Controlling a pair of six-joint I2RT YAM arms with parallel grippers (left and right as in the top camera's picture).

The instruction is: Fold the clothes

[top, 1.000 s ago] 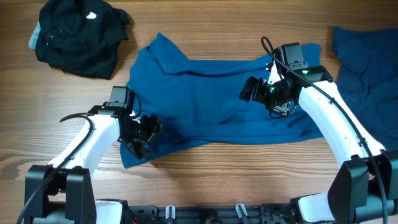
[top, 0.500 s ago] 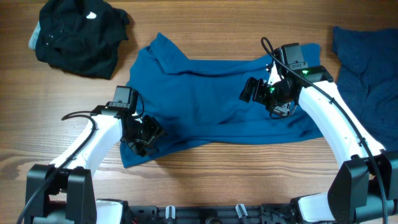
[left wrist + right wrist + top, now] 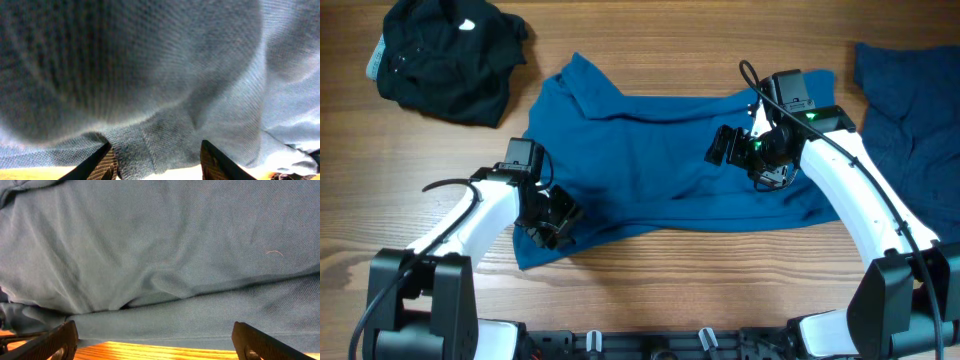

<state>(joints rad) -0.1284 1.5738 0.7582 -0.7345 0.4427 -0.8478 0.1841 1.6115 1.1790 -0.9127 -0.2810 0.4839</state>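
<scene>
Pale wood-grain table [image 3: 700, 280]

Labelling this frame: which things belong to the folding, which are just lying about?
Job: blue polo shirt, left claw at its hem, right claw above it.
Lying about: black garment, darker blue garment, both untouched.

A light-brown wooden table [image 3: 650, 285] with visible grain.

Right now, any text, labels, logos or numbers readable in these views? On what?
Nothing can be read in any view.
Black garment: small white mark near its top edge, too small to read.
Black garment: pale tag at its left edge, blurred and unreadable.
Blue shirt and dark-blue garment: no lettering visible, including in the wrist close-ups of the shirt.
</scene>
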